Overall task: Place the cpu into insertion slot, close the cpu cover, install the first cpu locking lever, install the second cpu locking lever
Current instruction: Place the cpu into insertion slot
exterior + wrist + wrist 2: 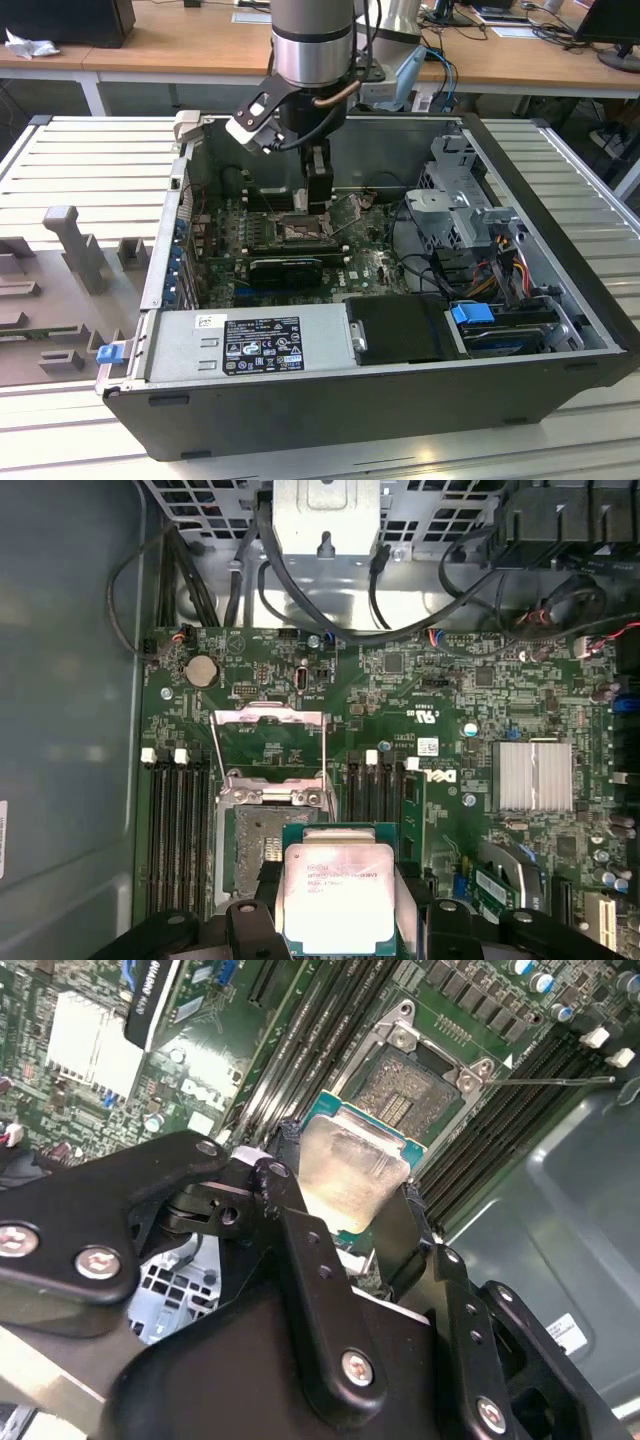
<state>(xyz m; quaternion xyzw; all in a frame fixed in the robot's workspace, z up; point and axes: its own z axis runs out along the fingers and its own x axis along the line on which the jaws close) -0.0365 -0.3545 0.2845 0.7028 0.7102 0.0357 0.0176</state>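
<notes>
My gripper (350, 1188) is shut on the cpu (352, 1165), a pale metal-topped square chip on a green board, held by two opposite edges between black fingers (290, 1155). In the first wrist view the cpu (338, 898) hangs above the motherboard, overlapping one side of the insertion slot (255, 848). The slot is open, and its contact field also shows in the second wrist view (405, 1095). The cpu cover (268, 742) is flipped open beyond the slot, with its thin levers raised beside it. In the exterior view the gripper (318, 195) reaches down into the case just above the slot (298, 230).
The black computer case (560, 300) lies open on a slatted metal table (90, 170). Long memory slots (178, 820) flank the socket on both sides. A finned heatsink (532, 775), a drive cage with cables (465, 215) and the power supply (250, 340) surround the board.
</notes>
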